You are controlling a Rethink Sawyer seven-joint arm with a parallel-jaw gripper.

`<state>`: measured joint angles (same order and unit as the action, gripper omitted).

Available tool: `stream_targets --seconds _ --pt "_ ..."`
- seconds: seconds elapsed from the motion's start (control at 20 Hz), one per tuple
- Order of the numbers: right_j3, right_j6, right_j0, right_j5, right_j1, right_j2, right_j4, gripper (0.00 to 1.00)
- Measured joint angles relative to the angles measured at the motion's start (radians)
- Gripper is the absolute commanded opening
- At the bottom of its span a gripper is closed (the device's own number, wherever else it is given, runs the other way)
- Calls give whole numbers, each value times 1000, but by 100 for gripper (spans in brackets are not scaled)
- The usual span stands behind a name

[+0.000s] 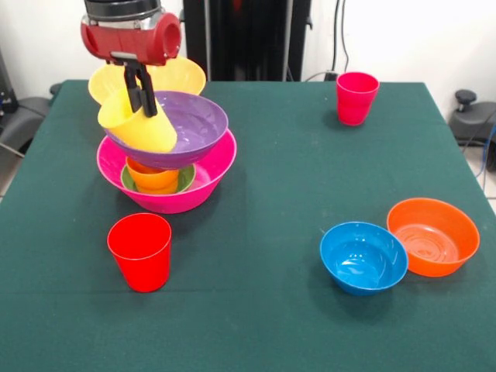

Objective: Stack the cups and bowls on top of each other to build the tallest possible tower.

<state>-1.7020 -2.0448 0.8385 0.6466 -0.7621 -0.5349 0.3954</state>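
The tower stands at the left: the big hot-pink bowl [209,174] holds the small green bowl [186,180] with the orange cup [151,178] in it, and the wide purple bowl [194,128] rests tilted on top. My gripper [140,97] is shut on the rim of the yellow cup [143,128], which is tilted over the purple bowl's near-left rim. The big orange-yellow bowl [182,77] sits behind the tower. The red cup [141,252] stands in front of it. The crimson-pink cup [356,97] stands far right. The blue bowl [363,257] and orange bowl [434,236] sit side by side at the near right.
The green table [271,194] runs to its edges on both sides. The black pedestal [248,39] stands behind the far edge. Dark equipment [473,116] sits on the floor at the right.
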Motion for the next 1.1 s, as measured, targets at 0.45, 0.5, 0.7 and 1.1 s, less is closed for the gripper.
stream_targets --seconds 0.45,0.5,0.7,1.1 --pt "0 0 0 0 -1 -15 3 0" --pt "0 0 0 0 -2 -17 4 0" --pt "0 0 0 0 -13 -24 14 0" --pt "13 0 20 26 -61 -44 15 0"
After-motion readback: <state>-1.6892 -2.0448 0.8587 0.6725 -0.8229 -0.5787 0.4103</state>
